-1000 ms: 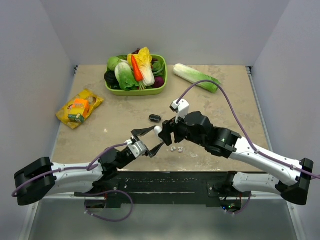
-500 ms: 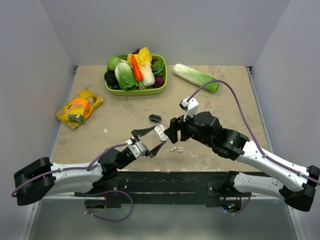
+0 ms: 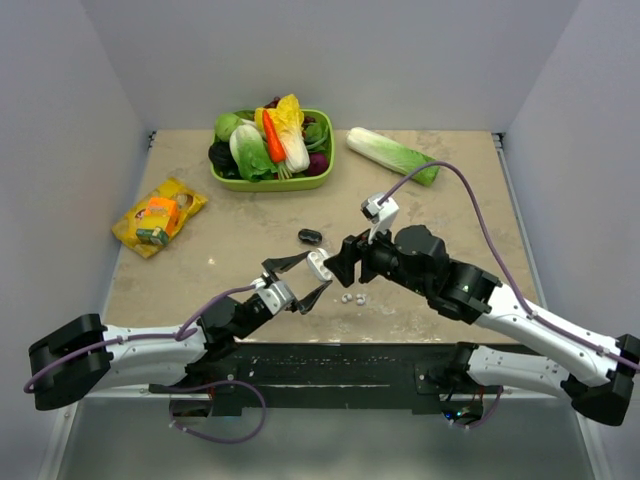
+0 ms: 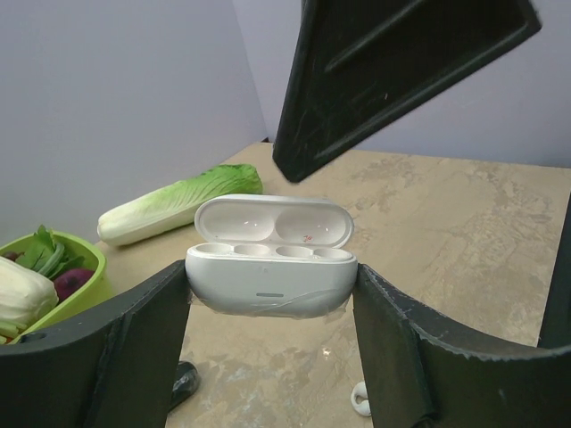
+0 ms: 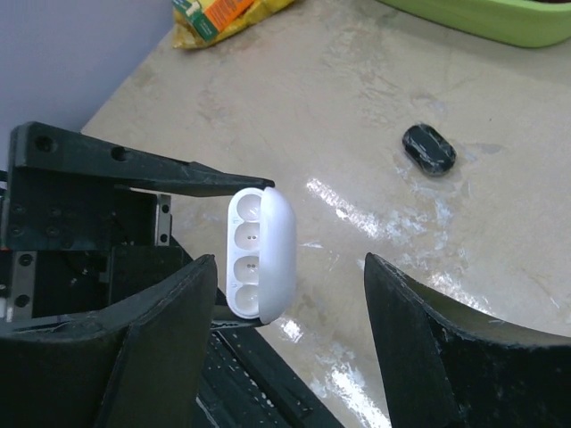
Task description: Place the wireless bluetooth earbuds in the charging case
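Charging case (image 4: pixel 270 272), lid open, is clamped in the left gripper (image 4: pixel 269 287), raised over the near centre of the table (image 3: pixel 230 250). Right gripper (image 5: pixel 288 264) is spread around it without contact. Both wireless bluetooth earbuds (image 3: pixel 347 298) lie just right of it.

The left arm (image 3: pixel 150 345) is stretched low from the near left toward the middle. The left gripper (image 4: pixel 272 278) is clamped on the charging case (image 4: pixel 270 254), 1 finger at each end. The right arm (image 3: pixel 500 300) is reached in from the right. The right gripper (image 5: pixel 290 267) is held open, its 2 fingers set clear of the case.
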### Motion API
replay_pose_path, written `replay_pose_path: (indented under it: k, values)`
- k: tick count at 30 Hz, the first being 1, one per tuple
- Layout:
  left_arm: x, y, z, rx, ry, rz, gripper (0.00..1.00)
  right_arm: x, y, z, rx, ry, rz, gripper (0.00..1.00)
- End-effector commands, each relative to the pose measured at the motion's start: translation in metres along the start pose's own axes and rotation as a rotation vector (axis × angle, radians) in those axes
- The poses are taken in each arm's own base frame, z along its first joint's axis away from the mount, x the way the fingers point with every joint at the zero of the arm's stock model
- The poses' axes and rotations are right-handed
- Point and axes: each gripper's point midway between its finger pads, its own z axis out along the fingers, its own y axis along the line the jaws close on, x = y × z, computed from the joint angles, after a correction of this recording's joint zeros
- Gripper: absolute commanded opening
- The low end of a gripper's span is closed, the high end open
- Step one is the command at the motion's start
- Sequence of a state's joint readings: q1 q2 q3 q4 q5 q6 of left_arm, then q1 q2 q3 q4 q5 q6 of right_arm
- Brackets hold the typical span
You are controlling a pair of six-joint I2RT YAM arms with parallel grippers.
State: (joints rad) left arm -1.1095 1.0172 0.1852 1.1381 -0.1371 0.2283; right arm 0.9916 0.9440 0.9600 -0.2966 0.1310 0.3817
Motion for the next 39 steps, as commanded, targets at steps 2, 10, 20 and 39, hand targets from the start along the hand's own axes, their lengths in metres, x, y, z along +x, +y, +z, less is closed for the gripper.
replay_pose_path:
  k: [2, 10, 20, 39]
  values:
    - [-0.029, 0.003, 0.007, -0.015, -0.097, -0.018, 0.00, 0.002, 0.001, 0.012, 0.004, 0.020, -0.006, 0.68]
    - [-0.027, 0.003, 0.003, -0.013, -0.094, -0.016, 0.00, 0.003, -0.008, 0.013, 0.053, 0.010, -0.002, 0.60]
    - [-0.029, 0.001, 0.000, -0.010, -0.104, -0.020, 0.00, 0.003, -0.008, 0.015, 0.047, 0.006, 0.001, 0.43]
    - [-0.027, 0.001, 0.006, -0.016, -0.104, -0.016, 0.00, 0.005, 0.002, 0.020, -0.013, 0.030, -0.024, 0.20]
